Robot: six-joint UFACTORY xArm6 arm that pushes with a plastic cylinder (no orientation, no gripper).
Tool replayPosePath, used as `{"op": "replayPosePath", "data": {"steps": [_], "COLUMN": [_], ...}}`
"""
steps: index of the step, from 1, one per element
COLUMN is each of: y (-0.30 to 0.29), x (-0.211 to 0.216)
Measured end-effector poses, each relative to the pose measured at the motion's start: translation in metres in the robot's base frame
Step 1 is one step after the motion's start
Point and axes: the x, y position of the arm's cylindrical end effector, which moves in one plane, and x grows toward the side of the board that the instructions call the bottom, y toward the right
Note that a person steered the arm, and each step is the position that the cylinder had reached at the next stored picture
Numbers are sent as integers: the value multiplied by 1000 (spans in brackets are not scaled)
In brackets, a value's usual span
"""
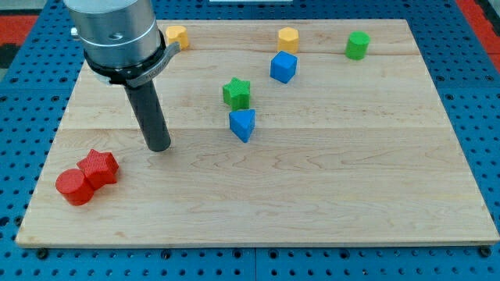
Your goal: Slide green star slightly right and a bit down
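Observation:
The green star point(236, 92) sits on the wooden board point(328, 172), a little left of centre in the upper half. A blue triangular block point(242, 124) lies just below it, close to touching. My tip point(159, 147) rests on the board well to the left of the green star and slightly lower, with open board between them. The dark rod rises from the tip to the arm's grey body at the view's top left.
A blue cube point(283, 67) and a yellow hexagonal block point(288, 38) lie up and right of the star. A green block point(357, 44) is at the top right. A yellow block point(177, 36) shows beside the arm. A red star point(99, 167) and a red cylinder point(74, 186) sit at the lower left.

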Motion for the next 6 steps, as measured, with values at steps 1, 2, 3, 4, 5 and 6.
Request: {"op": "replayPosePath", "data": {"steps": [1, 2, 3, 4, 5, 6], "y": [12, 12, 38, 57, 83, 132], "x": [-38, -83, -99, -113, -122, -82]}}
